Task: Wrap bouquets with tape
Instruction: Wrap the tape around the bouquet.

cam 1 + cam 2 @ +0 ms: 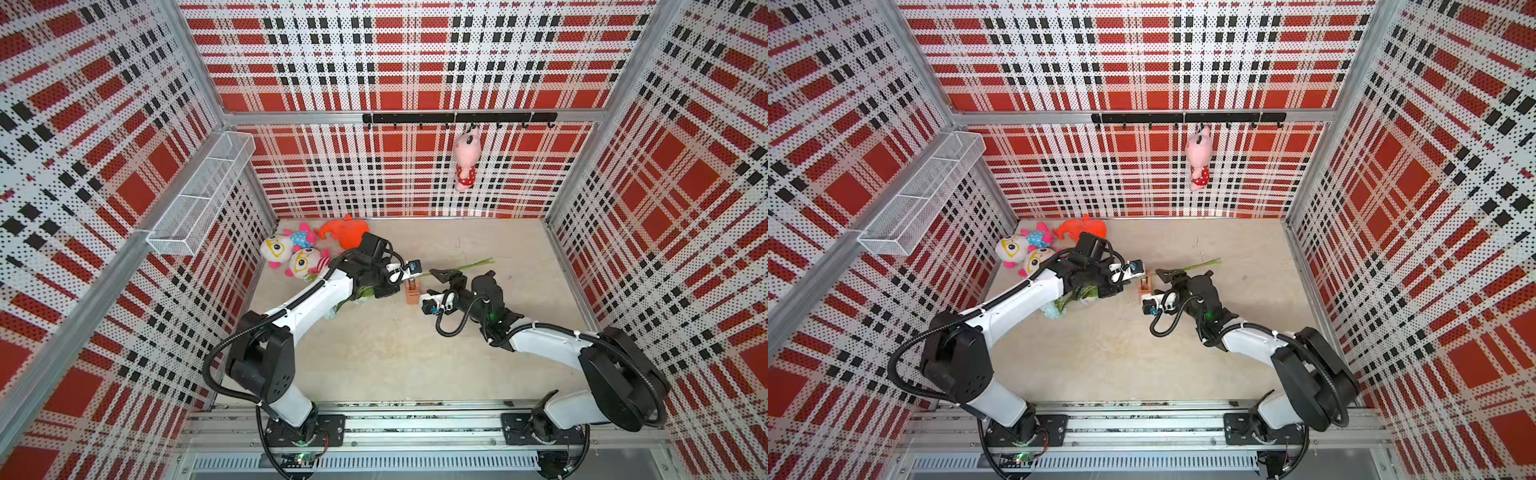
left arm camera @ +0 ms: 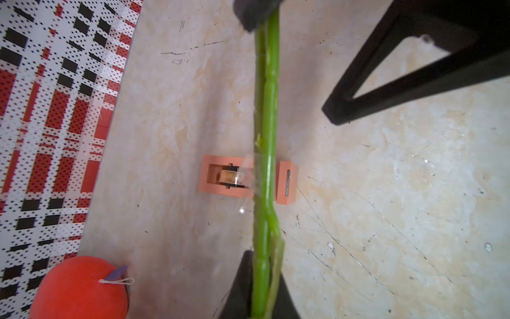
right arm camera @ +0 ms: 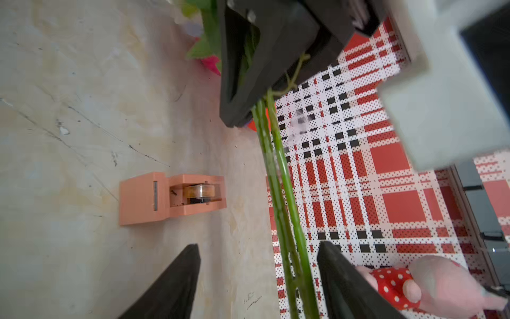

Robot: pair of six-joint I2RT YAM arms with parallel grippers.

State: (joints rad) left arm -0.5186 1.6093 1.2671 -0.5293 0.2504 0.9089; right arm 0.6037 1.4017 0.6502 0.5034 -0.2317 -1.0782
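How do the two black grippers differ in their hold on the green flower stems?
The left gripper is clamped shut on the green stems; the right gripper stands open, stems passing between. The left sits nearer the pale blooms, the right nearer the stem ends. Both are black.

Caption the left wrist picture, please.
Left gripper clamps green flower stems over an orange tape dispenser, clear tape stretched between them.

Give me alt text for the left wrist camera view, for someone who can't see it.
The left gripper is shut on the bouquet's green stems, which cross over an orange-tan tape dispenser on the beige table. A clear strip of tape reaches from the roll to the stems. An orange plush toy sits by the plaid wall.
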